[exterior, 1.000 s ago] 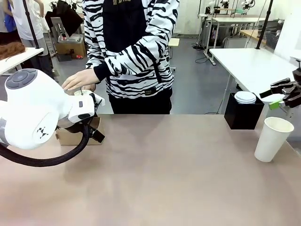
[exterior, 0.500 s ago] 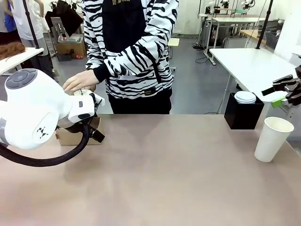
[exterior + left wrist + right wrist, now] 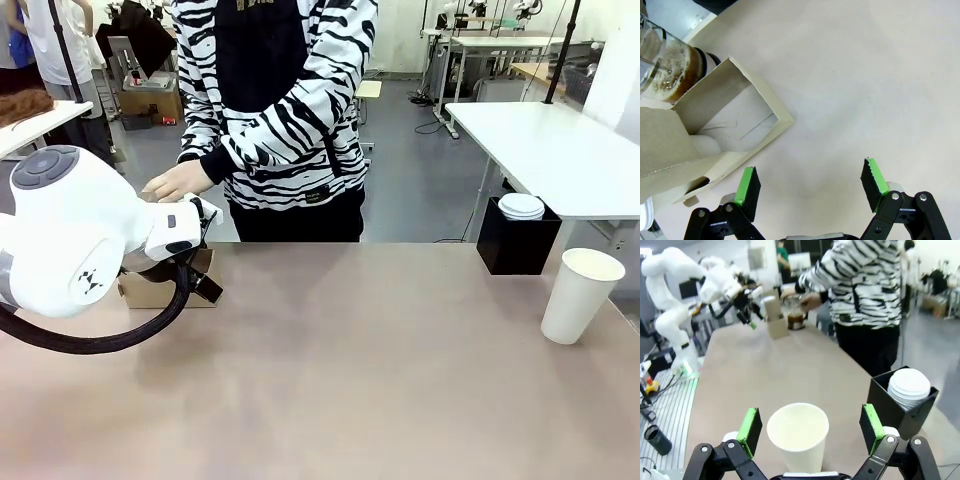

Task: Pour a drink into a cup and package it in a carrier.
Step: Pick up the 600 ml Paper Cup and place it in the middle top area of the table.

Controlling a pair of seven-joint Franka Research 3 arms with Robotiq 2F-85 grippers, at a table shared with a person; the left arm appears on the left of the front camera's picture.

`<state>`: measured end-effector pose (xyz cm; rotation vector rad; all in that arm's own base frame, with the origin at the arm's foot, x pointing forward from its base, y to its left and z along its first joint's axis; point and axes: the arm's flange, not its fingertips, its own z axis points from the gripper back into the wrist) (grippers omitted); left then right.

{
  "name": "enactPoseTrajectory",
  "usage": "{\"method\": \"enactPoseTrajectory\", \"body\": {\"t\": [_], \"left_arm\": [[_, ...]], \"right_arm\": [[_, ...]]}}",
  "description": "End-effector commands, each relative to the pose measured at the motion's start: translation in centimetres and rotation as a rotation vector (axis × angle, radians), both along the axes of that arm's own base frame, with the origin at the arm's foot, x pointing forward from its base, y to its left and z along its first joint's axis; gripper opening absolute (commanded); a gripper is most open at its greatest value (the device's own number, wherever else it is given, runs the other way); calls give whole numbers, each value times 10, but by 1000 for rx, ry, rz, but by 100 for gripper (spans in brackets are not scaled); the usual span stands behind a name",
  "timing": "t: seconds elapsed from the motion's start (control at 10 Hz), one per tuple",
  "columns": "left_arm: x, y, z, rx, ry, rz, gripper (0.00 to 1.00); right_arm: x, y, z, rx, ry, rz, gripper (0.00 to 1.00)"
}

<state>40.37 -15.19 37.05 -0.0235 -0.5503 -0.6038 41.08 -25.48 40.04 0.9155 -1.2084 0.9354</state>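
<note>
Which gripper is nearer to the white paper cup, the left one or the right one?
Right. The right gripper is close to the cup, which shows between its open jaws. The left gripper is far across the table, beside the cardboard carrier.

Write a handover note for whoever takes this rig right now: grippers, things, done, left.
Left gripper: open, over bare table beside the carrier, holding nothing.
Right gripper: open, lined up on the cup, not gripping it.
Cup: upright at the table's right, no lid, looks empty; lids stacked in the black box nearby.
Drink: in the glass jug next to the carrier, person's hand at it.
Done: this cup neither filled nor packed.
Left: pour, lid, set cup in carrier.
</note>
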Motion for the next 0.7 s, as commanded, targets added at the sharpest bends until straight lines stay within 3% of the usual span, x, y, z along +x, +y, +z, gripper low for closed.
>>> {"method": "enactPoseTrajectory", "body": {"t": [0.0,0.2,0.6], "left_arm": [[0,0,0,-1,0,-1,100],[0,0,0,-1,0,-1,100],[0,0,0,-1,0,-1,100]], "right_arm": [[6,-7,-41,89,-76,-5,100],[-9,-17,-82,125,-96,-36,100],[-18,-7,-137,126,-116,-43,100]]}}
